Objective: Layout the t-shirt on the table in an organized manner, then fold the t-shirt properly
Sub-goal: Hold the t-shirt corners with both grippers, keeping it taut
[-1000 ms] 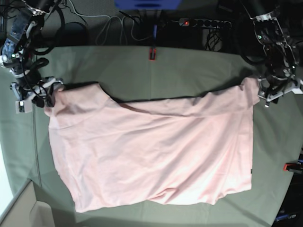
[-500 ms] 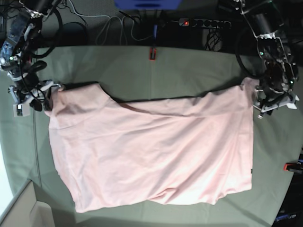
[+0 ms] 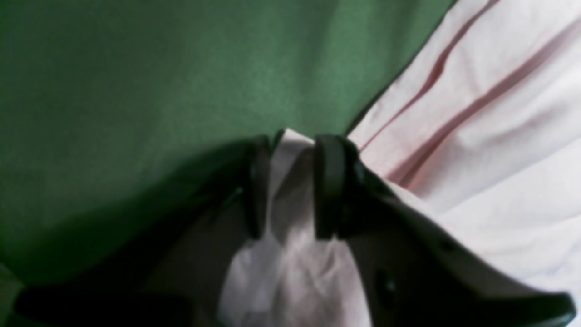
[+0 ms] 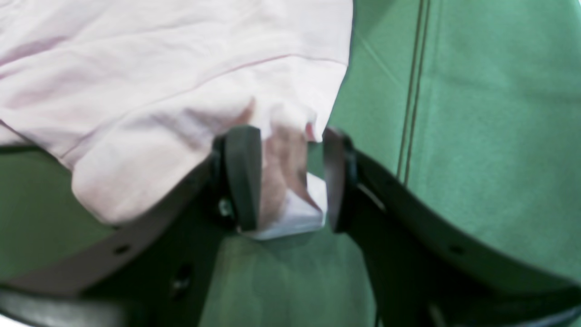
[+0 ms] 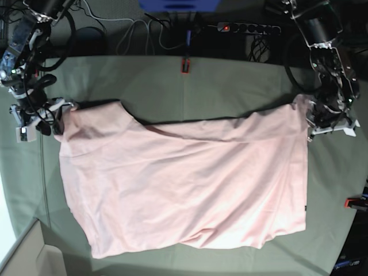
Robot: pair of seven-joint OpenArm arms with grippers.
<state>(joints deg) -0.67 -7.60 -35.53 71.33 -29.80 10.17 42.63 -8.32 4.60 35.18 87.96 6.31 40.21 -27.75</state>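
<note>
The light pink t-shirt [image 5: 184, 184] lies spread plain side up across the grey-green table [image 5: 230, 86], so no lettering shows. My left gripper [image 5: 313, 122] is at the shirt's upper right corner. In the left wrist view its fingers [image 3: 330, 186] stand apart around a fold of pink cloth [image 3: 290, 181], so the left gripper [image 3: 295, 145] is not yet shut on it. My right gripper [image 5: 57, 115] is at the upper left corner. In the right wrist view the right gripper [image 4: 289, 136] is part open around a bunched edge of the t-shirt [image 4: 181, 68].
A red clamp [image 5: 184, 65] sits at the table's far edge and another [image 5: 353, 202] at the right edge. Behind the table lie cables and a power strip [image 5: 247, 27]. A cardboard box corner [image 5: 26, 259] shows at the bottom left. A stitched seam [image 4: 413, 91] runs through the table cover.
The arm with the left gripper has shifted slightly inward over the shirt's upper right corner, and its jaws are closing on the cloth. The right gripper has barely moved.
</note>
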